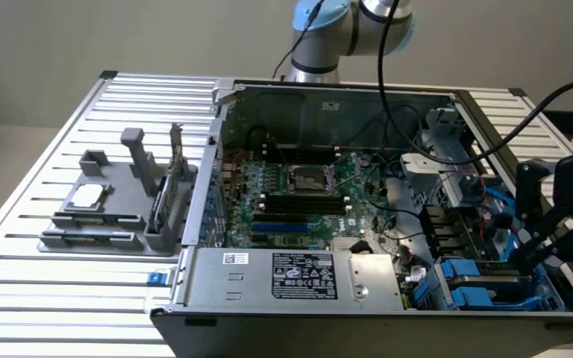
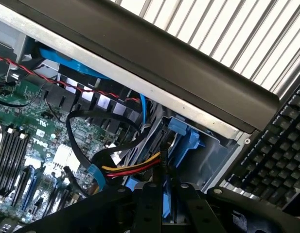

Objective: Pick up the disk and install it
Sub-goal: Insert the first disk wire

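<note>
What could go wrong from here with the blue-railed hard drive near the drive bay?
The yellow, red and black cable bundle lies right beside the black gripper; the blue-railed silver-grey disk could snag it. Held edge-on, the disk might also tilt and jam against the blue plastic bay carrier.

Open computer case (image 1: 327, 104) with green motherboard (image 1: 257, 179) sits beside grey fixture (image 1: 107, 173).

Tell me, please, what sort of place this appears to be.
Probably a robotics lab bench for computer assembly: an open desktop computer case with its motherboard exposed lies on a slatted metal table, with a robot arm beyond it.
</note>
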You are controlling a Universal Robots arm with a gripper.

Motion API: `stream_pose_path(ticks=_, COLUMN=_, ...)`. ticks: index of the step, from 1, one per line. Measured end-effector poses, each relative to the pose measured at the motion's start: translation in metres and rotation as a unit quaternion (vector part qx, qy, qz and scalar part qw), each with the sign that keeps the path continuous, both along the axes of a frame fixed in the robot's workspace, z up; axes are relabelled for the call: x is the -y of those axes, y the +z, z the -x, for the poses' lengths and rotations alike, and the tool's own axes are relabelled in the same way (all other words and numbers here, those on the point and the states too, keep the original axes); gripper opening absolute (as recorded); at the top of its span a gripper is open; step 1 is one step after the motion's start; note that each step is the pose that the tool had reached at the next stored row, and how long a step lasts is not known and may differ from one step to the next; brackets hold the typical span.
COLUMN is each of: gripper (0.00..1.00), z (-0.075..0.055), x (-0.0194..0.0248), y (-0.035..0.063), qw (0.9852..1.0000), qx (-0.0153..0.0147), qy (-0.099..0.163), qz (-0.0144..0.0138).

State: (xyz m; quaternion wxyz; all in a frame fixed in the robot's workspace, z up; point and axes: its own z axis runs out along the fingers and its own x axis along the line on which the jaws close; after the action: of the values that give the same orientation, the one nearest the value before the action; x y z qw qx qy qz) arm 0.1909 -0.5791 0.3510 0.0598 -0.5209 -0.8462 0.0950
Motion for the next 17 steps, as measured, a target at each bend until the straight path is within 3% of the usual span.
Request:
stream_pose_path(ticks=2, gripper=0.16, z=0.000, x=-0.0027, y=0.0010, qw=1.0000, qx=0.0000, qy=0.000, qz=0.0027)
stream_pose_path(ticks=4, gripper=0.16, z=0.000, x=-0.0062, y=0.0013, qw=1.0000, qx=0.0000, qy=0.000, qz=0.0080)
stream_pose_path(ticks=8, gripper=0.16, z=0.000, x=-0.0150, y=0.0015, qw=0.9997, qx=0.0000, qy=0.000, qz=0.0259)
stream_pose_path(ticks=9, gripper=0.16, z=0.000, x=-0.0168, y=0.0014, qw=0.9996, qx=0.0000, qy=0.000, qz=0.0285)
stream_pose_path(ticks=13, gripper=0.16, z=0.000, x=-0.0190, y=0.0015, qw=0.9995, qx=-0.0003, qy=-0.010, qz=0.0293)
stream_pose_path(ticks=17, gripper=0.16, z=0.000, x=-0.0191, y=0.0014, qw=0.9988, qx=-0.0012, qy=-0.039, qz=0.0292)
